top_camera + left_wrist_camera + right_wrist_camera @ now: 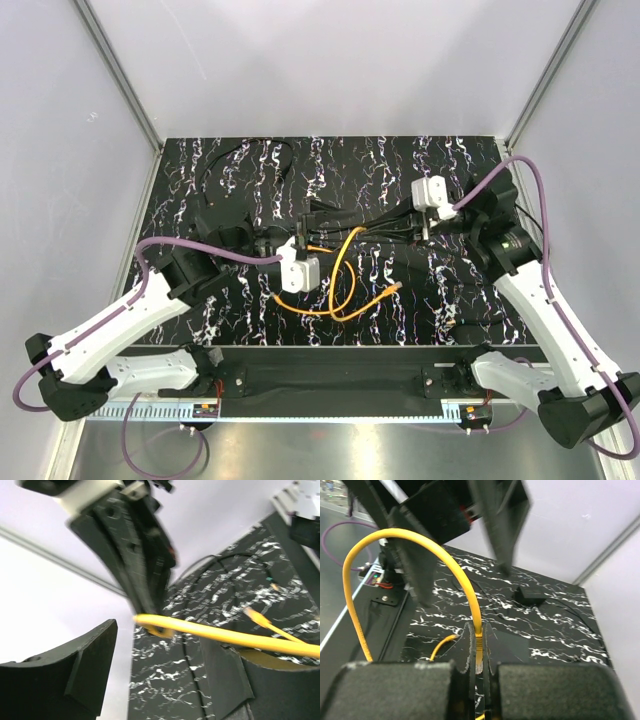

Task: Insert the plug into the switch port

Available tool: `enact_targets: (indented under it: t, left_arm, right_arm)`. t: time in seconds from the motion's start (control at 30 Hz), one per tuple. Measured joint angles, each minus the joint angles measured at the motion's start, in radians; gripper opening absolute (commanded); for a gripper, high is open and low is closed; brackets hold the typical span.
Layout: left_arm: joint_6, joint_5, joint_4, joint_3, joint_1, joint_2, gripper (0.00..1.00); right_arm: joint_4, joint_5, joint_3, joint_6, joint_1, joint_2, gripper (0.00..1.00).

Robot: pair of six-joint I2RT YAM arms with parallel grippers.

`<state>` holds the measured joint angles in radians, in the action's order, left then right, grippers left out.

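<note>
My right gripper (479, 630) is shut on the plug (479, 656), the tip of the orange cable (405, 534). The cable arches up from the jaws and drops away to the left. The plug is held above the table. My left gripper (162, 650) is open, and the orange cable (235, 639) crosses just above its right finger (280, 690) without being gripped. The right gripper's shut fingers (137, 560) hang in front of the left gripper. The switch (530, 596), a small flat black box, lies on the table beyond both grippers. I cannot make out its port.
The cable's other end (398, 289) lies loose on the marbled black table (470, 160). Thin black cables (245, 150) curl at the back left near the switch. White walls and aluminium posts enclose the table.
</note>
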<state>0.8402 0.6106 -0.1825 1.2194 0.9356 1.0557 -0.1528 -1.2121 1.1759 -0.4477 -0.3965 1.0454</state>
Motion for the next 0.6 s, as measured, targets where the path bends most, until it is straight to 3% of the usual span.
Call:
enact_targets:
  t: [0.1, 0.23, 0.27, 0.33, 0.37, 0.4, 0.43, 0.47, 0.53, 0.6]
  left_arm:
    - [-0.011, -0.023, 0.048, -0.002, 0.006, 0.000, 0.61]
    - [-0.034, -0.035, 0.080, -0.003, 0.018, 0.000, 0.41]
    - [-0.038, -0.035, 0.081, -0.003, 0.022, 0.000, 0.30]
    - [-0.047, -0.034, 0.078, -0.003, 0.027, 0.000, 0.20]
    - [-0.051, -0.033, 0.075, -0.003, 0.029, 0.000, 0.06]
    - [-0.057, -0.034, 0.074, -0.003, 0.030, 0.000, 0.00]
    - [-0.061, -0.035, 0.076, -0.003, 0.031, 0.000, 0.00]
    - [-0.064, -0.036, 0.076, -0.002, 0.031, 0.000, 0.00]
    - [-0.084, -0.049, 0.063, -0.001, 0.032, 0.003, 0.00]
    - [-0.111, -0.087, 0.007, 0.017, 0.037, 0.018, 0.00]
  right_arm:
    - [0.007, 0.005, -0.019, 0.010, -0.032, 0.002, 0.00]
    - [0.042, 0.019, -0.038, 0.050, -0.053, 0.018, 0.00]
    - [0.053, 0.023, -0.039, 0.063, -0.055, 0.025, 0.00]
    - [0.088, 0.026, -0.041, 0.091, -0.055, 0.040, 0.00]
    - [0.105, 0.027, -0.042, 0.107, -0.056, 0.047, 0.02]
    - [0.111, 0.027, -0.042, 0.114, -0.056, 0.049, 0.09]
    - [0.116, 0.027, -0.042, 0.128, -0.060, 0.052, 0.24]
    - [0.120, 0.032, -0.043, 0.143, -0.063, 0.055, 0.53]
    - [0.120, 0.076, -0.041, 0.167, -0.069, 0.056, 0.74]
    - [0.063, 0.141, -0.024, 0.164, -0.069, 0.056, 0.82]
